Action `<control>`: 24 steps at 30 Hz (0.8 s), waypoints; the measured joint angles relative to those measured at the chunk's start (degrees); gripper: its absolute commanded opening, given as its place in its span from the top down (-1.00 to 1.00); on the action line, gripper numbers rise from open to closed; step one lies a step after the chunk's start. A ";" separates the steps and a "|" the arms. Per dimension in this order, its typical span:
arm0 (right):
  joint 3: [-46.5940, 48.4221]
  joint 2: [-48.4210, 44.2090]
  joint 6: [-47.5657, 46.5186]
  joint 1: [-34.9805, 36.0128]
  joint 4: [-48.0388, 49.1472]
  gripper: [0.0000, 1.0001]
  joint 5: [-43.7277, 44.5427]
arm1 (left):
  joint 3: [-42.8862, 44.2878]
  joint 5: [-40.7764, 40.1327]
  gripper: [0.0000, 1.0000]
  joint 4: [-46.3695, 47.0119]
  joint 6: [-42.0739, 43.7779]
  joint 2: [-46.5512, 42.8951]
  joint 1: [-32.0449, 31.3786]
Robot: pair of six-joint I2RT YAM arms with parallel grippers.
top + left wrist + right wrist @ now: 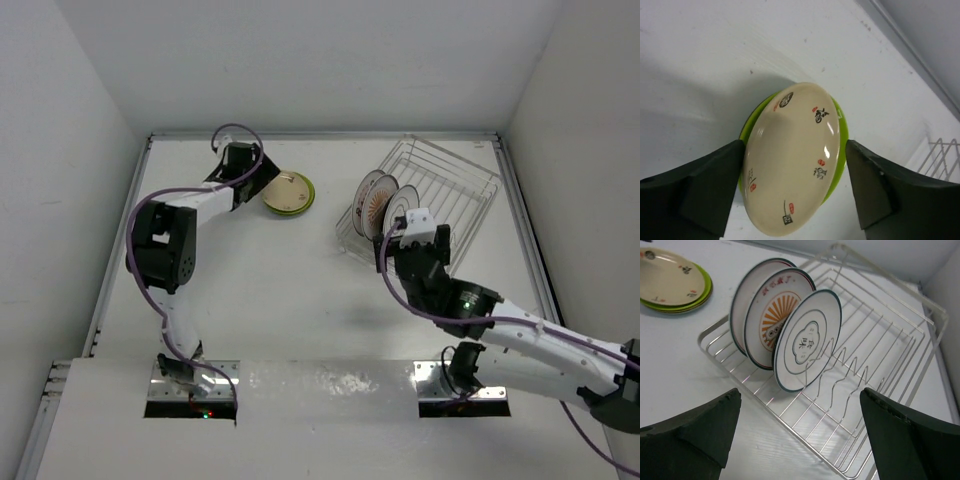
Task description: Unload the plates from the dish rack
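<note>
tan glaze on lime: a tan plate (792, 160) lies stacked on a lime plate (841, 142) on the desk (280, 290), the left fingers (710, 190) spread to either side of it and gripping nothing. across the desk the right fingers (695, 430) stand wide apart, empty, facing the dish rack (465, 185), where three plates remain upright between the prongs (855, 372): a front plate (807, 347), a sunburst plate (771, 320) and a third plate (738, 302) behind. the left arm would do best to rise straight off the stack; the right should pinch the front plate's upper rim and lift vertically clear of the prongs.
</note>
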 measured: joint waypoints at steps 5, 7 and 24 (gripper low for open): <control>4.44 7.82 10.45 -11.54 -4.63 -0.98 -10.54 | 1.22 -2.27 -1.00 -7.32 -0.37 -1.01 -0.02; 7.58 12.63 15.85 -14.40 -7.13 -0.98 -13.60 | 1.84 -3.19 -1.00 -10.99 -0.26 -2.21 0.00; 25.83 33.22 33.90 -33.18 -7.17 -0.30 -17.35 | -31.87 -3.04 -0.94 -15.37 4.02 -53.44 -16.70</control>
